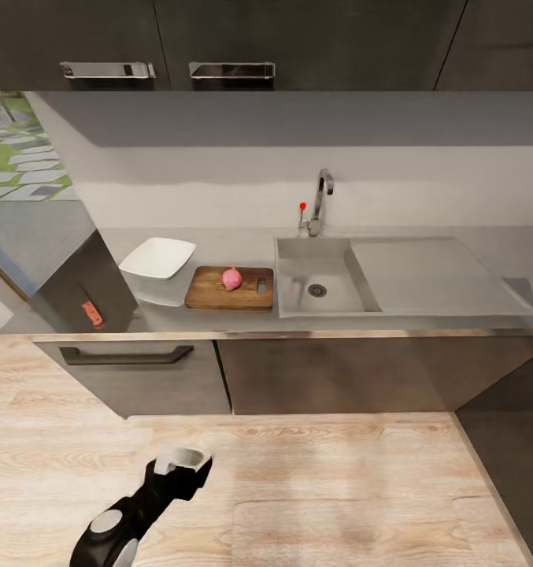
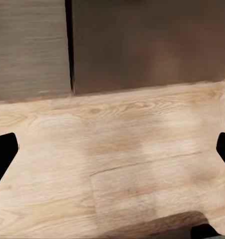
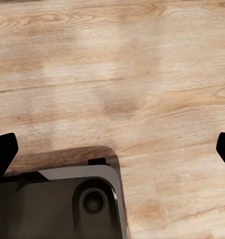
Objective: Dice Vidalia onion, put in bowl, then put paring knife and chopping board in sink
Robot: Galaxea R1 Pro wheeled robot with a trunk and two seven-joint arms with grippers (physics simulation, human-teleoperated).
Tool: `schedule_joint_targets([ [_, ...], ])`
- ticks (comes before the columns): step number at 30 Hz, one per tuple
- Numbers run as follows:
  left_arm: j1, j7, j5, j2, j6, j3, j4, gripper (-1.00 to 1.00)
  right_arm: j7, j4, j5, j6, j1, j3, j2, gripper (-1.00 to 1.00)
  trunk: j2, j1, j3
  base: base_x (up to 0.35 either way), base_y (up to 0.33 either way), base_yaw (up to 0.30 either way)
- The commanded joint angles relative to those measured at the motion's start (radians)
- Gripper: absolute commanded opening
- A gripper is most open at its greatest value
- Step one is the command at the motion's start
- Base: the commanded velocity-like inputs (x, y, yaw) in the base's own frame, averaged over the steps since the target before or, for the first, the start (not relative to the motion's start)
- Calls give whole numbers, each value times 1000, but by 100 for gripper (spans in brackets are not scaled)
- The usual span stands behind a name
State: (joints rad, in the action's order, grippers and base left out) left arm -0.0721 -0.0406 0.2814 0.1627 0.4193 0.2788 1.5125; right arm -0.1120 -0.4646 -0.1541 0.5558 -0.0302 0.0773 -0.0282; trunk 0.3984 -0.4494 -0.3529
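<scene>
A small pinkish onion [image 1: 231,278] rests on the wooden chopping board [image 1: 219,293], which lies on the countertop [image 1: 242,242] just left of the sink [image 1: 296,264]. The grey basin holds nothing but its drain. Left of the board stands the white square bowl [image 1: 157,257]. The paring knife [image 1: 91,310], red handle toward me, lies on the glossy dark counter section at the far left. My left gripper [image 1: 183,466] hangs low over the wooden floor, well short of the cabinets; in the left wrist view it [image 2: 112,154] is open and empty. My right gripper [image 3: 112,154] is open too, above the floor.
The chrome tap [image 1: 321,197] with a red knob stands behind the basin, and the flat drainboard [image 1: 435,276] stretches right of it. Grey cabinet fronts with a drawer handle [image 1: 124,356] sit under the counter. Upper cabinets hang overhead. My dark base [image 3: 67,204] shows under the right gripper.
</scene>
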Motion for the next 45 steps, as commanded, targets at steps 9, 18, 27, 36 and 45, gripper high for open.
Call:
schedule_joint_targets([
  [9,226,-5,-23,57,-405,-2,-244,100,-26,-195,0,-6,0,6,-4,100,2,-1,-1,0,0,0],
  [18,246,-5,-21,58,-868,-75,-617,100,-167,-792,45,-447,0,12,-1,100,2,-1,-1,0,0,0],
  [27,245,-13,-15,53,-1002,-87,-744,100,-205,-1108,327,-641,9,40,167,100,2,-1,-1,10,5,0],
  [36,245,-13,-13,52,-1008,-121,-746,100,-198,-1160,387,-689,50,41,203,100,2,-1,-1,140,191,0],
  [45,245,-13,-14,42,-1008,-124,-753,100,-194,-1167,389,-674,55,45,203,100,2,-1,-1,82,274,0],
])
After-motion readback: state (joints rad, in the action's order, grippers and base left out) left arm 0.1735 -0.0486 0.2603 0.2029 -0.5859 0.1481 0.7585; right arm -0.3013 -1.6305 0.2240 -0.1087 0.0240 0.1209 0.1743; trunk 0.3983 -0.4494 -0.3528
